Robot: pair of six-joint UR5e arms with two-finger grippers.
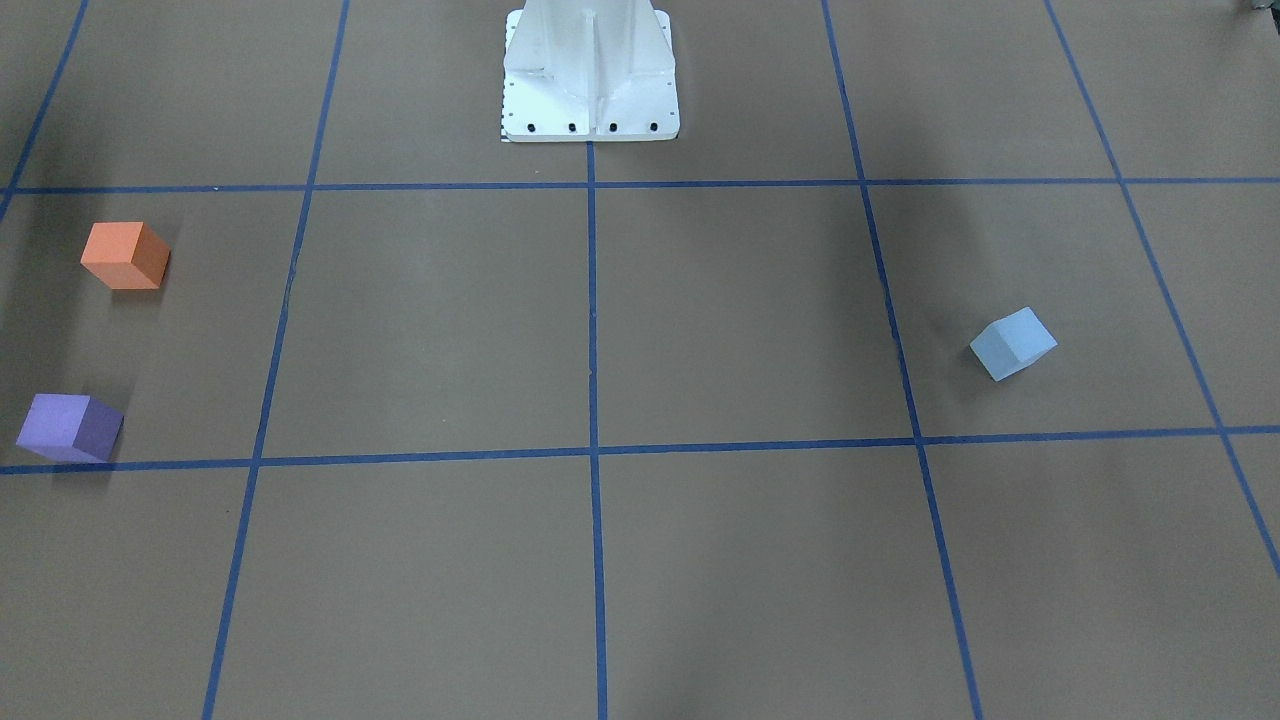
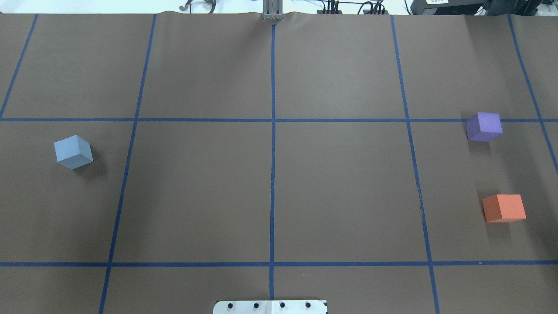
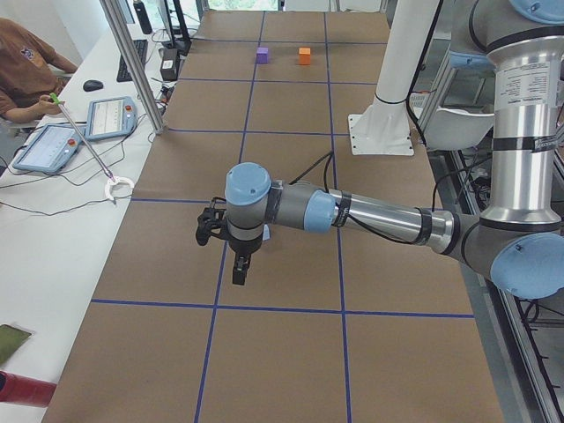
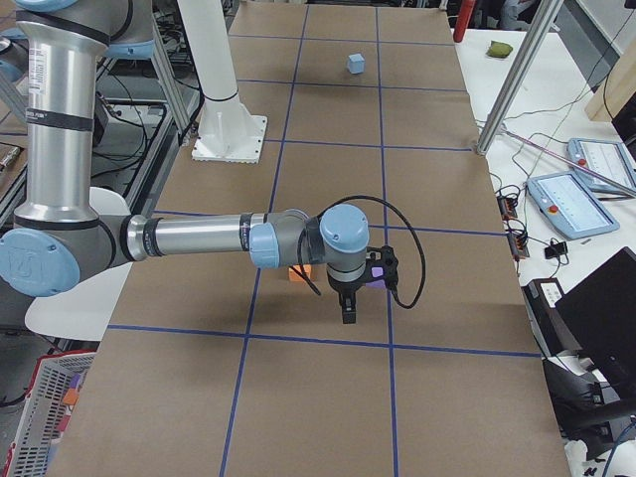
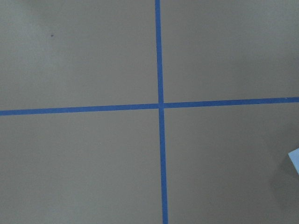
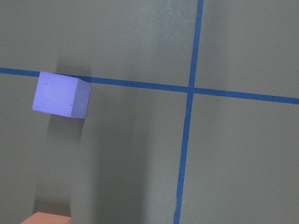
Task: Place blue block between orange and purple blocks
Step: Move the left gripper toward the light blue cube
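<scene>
The light blue block (image 2: 73, 151) lies alone on the robot's left side of the table; it also shows in the front view (image 1: 1012, 343), and a corner shows in the left wrist view (image 5: 295, 161). The purple block (image 2: 483, 126) and the orange block (image 2: 503, 208) sit apart on the robot's right side with a gap between them. The right wrist view shows the purple block (image 6: 60, 94) and the top of the orange block (image 6: 46, 218). My left gripper (image 3: 238, 275) hangs above the table. My right gripper (image 4: 348, 310) hangs above bare table beside the two blocks. Both show only in side views, so I cannot tell whether they are open or shut.
The table is brown paper with a grid of blue tape lines (image 2: 272, 174). The white robot base (image 1: 590, 75) stands at the table's middle edge. An operator (image 3: 26, 70) sits at a side desk with tablets. A metal post (image 4: 507, 79) stands at the table's edge.
</scene>
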